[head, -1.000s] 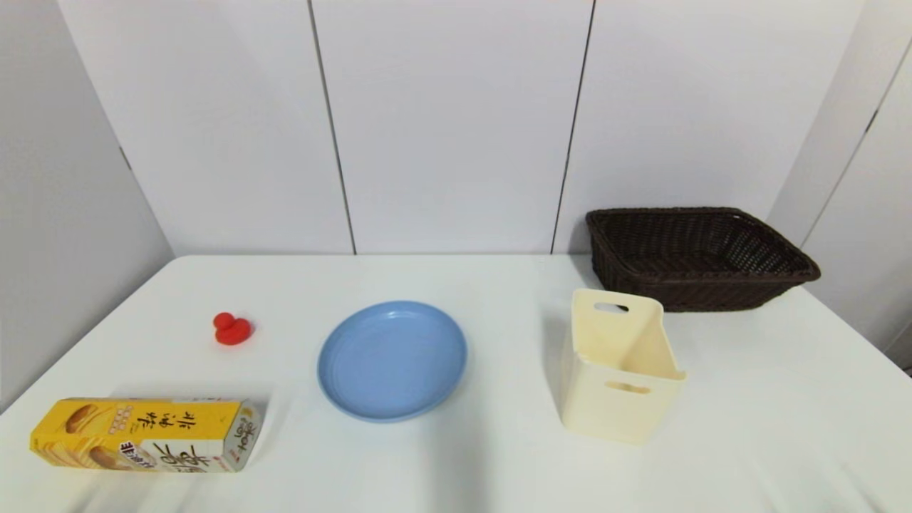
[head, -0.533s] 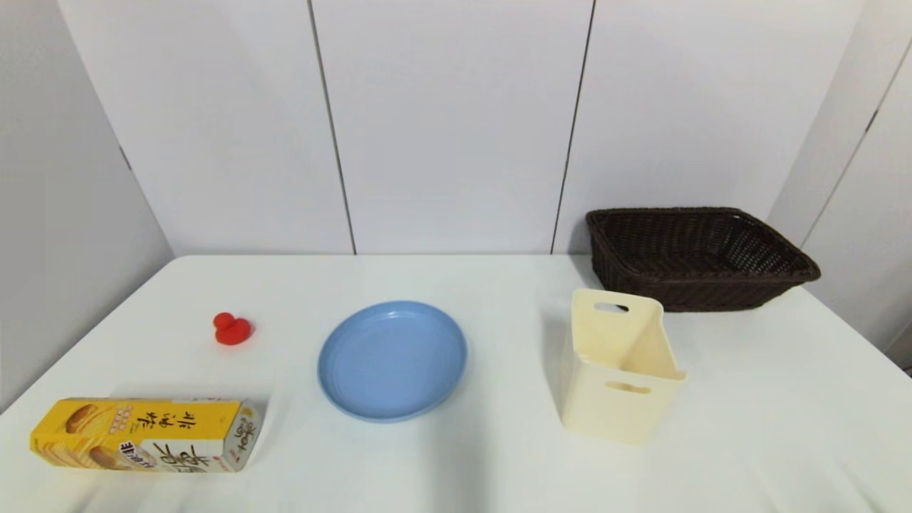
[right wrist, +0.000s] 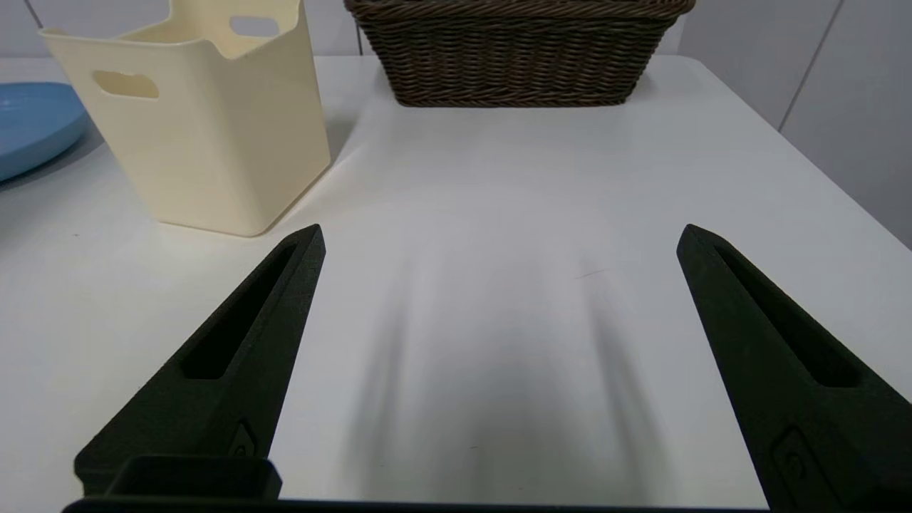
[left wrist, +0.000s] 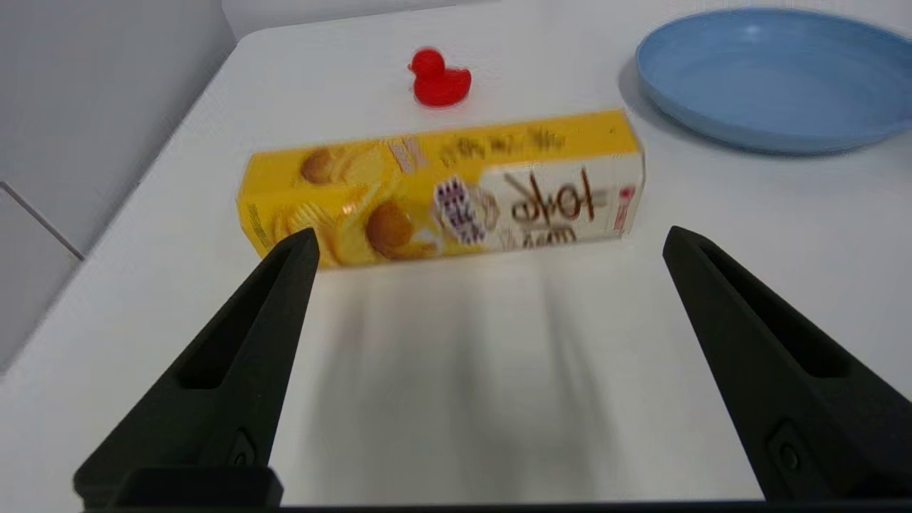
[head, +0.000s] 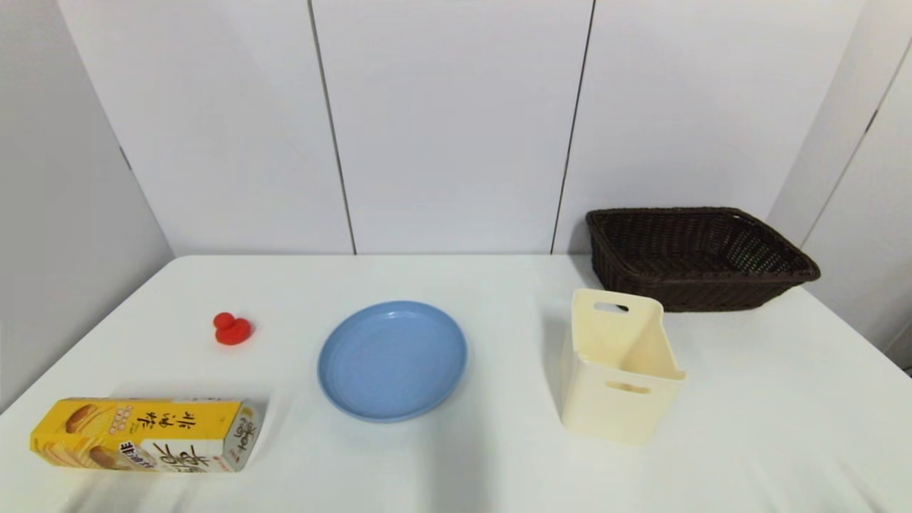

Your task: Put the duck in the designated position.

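Small red rubber duck (head: pixel 231 330) sits on the white table (head: pixel 499 456), at nine o'clock from the round blue plate (head: pixel 392 360). My left gripper (left wrist: pixel 488 239) and right gripper (right wrist: pixel 499 235) both hover spread wide, grasping nothing.

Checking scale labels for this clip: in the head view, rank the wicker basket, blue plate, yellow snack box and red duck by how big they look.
1. Wicker basket, the widest, though farthest back.
2. Yellow snack box and blue plate: the box is longer, the plate deeper, and the box lies nearer the camera, so I will not rank them.
3. Red duck, clearly smallest.
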Controlling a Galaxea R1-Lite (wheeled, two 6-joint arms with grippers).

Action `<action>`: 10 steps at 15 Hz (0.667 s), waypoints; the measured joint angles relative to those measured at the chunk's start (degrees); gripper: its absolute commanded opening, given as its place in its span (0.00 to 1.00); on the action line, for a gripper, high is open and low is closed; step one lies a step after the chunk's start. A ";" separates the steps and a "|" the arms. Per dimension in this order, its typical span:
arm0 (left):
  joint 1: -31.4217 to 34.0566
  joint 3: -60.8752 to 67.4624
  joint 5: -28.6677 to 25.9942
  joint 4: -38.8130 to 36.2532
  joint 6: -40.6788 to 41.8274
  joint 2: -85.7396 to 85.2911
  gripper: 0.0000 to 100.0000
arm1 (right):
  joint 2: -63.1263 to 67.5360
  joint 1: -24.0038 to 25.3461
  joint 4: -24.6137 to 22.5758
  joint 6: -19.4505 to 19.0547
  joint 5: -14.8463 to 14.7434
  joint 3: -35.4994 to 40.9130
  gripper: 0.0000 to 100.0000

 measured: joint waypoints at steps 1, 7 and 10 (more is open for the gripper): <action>-0.06 -4.57 0.04 2.67 -0.12 2.45 1.00 | 0.00 0.00 0.00 0.00 0.00 0.00 1.00; 0.13 -35.58 0.22 17.51 -2.68 22.87 1.00 | 0.00 0.00 0.00 0.00 0.00 0.00 1.00; 0.54 -50.99 0.59 21.25 -5.92 35.94 1.00 | 0.00 0.00 0.02 0.00 0.02 0.00 1.00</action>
